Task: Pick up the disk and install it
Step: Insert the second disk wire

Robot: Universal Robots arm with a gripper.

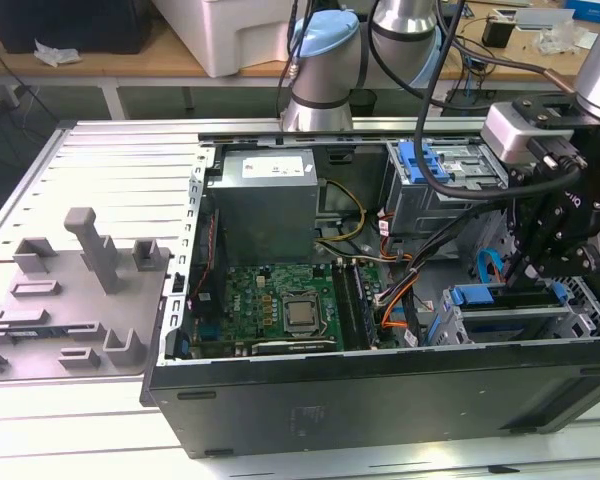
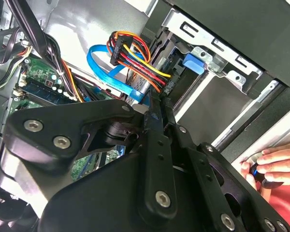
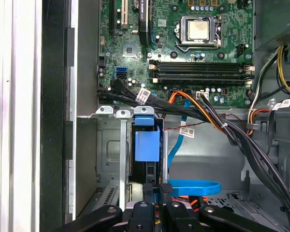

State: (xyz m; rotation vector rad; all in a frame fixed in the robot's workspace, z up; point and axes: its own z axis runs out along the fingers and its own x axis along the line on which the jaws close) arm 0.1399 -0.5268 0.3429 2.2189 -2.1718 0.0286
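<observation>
I see my gripper (image 1: 555,250) low inside the open computer case (image 1: 380,390), at the exterior view's right, just above the drive bay (image 3: 121,154). The disk (image 3: 147,145) sits upright in that bay, its blue bracket showing in the first wrist view. The gripper is closed

Silver-and-blue-jointed arm (image 1: 325,60), black screw-studded end effector (image 1: 558,235), black cables, white wrist block (image 1: 515,130).
</observation>
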